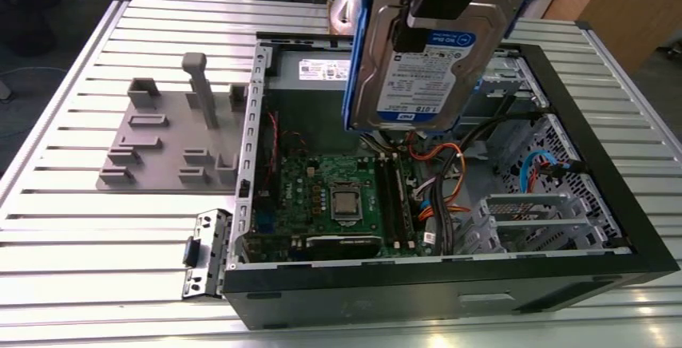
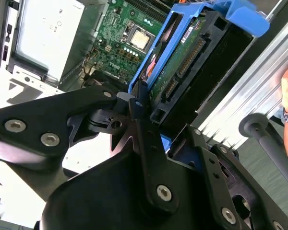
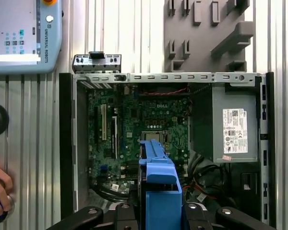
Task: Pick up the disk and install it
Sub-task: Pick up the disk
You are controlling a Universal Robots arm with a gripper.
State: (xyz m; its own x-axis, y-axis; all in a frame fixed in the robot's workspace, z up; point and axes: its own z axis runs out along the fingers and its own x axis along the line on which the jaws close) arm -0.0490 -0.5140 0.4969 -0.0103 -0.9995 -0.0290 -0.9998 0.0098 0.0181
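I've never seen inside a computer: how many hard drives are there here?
1: the disk, held aloft over the open computer case. Others may sit hidden in its bays.

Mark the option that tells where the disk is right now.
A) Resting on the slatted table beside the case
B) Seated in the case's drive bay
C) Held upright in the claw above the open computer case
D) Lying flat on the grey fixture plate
C: the exterior view shows the disk gripped upright in the claw, above the open computer case, with the motherboard bare beneath it.
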